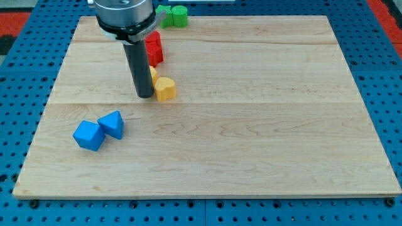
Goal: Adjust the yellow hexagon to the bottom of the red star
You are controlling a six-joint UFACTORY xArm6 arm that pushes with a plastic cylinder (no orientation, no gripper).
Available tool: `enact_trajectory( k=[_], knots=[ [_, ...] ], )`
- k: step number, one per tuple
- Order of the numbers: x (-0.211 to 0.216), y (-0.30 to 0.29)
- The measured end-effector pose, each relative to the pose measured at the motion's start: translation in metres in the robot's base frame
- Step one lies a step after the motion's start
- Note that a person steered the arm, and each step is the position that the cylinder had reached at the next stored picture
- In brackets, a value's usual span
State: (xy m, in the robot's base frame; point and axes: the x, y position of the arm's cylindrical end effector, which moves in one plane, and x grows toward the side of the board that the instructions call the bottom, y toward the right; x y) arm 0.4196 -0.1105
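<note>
Where the arm enters from the view's top, its grey housing (124, 16) hangs over the upper left of the desk (251, 144), and the dark rod (139, 68) drops straight down, upright.

Item: my tip (145, 95), set on the wood just at the view's left of the yellow heart (166, 89), touching or nearly so; which, cannot be told. No gripper is fitted, so no jaw state applies.

Item: desk, pale wooden board of joined planks, lying on a blue perforated base (25, 81). Wide bare wood spreads to the view's right and bottom of the heart.

Item: red star (154, 48), partly hidden behind the rod, just above the heart toward the view's top.

Item: second yellow block (152, 74), shape hidden by the rod, between the star and the heart.

Item: blue cube (87, 135) and blue triangular block (113, 124), touching, near the board's left edge, well apart from the tip.

Item: two green blocks (173, 16), at the board's top edge, shapes unclear.
</note>
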Motion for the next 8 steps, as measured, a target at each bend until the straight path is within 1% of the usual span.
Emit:
enact_trajectory(
  k=[1,2,3,4,5,6,7,8],
  knots=[
    [0.009,-0.016],
    [-0.007,-0.033],
    [-0.041,-0.030],
    [-0.046,-0.030],
    [-0.044,-0.039],
    [-0.021,-0.055],
    [-0.011,-0.042],
    [-0.018,-0.028]
  ],
)
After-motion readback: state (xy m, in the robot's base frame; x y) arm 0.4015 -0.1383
